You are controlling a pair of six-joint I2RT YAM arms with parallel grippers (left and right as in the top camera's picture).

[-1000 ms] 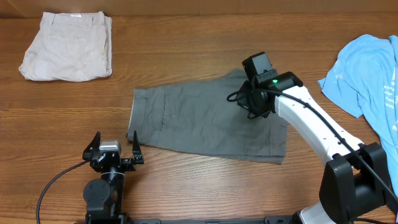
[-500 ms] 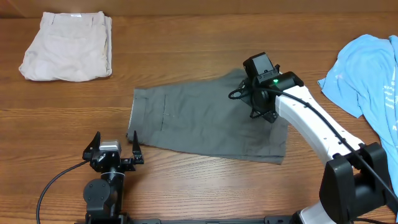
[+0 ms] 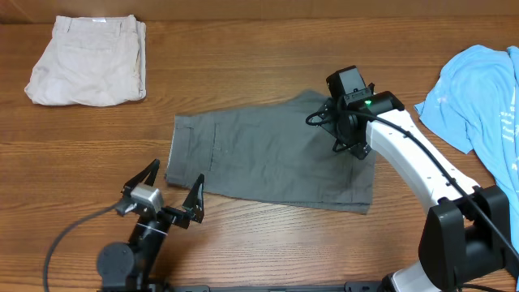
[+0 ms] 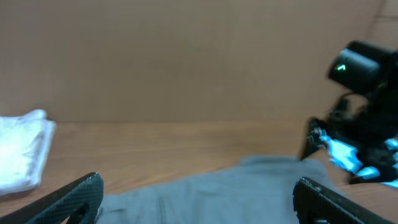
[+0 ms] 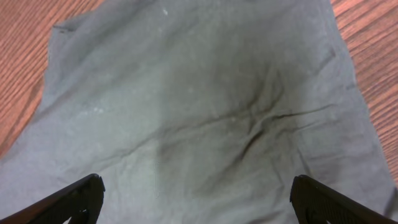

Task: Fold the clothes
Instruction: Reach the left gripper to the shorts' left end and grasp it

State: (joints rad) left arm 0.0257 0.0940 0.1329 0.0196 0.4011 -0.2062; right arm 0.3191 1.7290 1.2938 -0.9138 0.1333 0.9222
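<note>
Your right arm (image 3: pixel 409 154): white shell, black joints, green LED (image 3: pixel 367 103) lit at the wrist. Your left arm (image 3: pixel 119 259): black, silver wrist block (image 3: pixel 144 195), black-fingered left claw (image 3: pixel 178 170), black cable (image 3: pixel 73 227) looping off its side.

Grey shorts (image 3: pixel 272 158) flat mid-table — white cloth (image 3: pixel 87 71) folded; blue T-shirt (image 3: pixel 480 105) crumpled.
</note>
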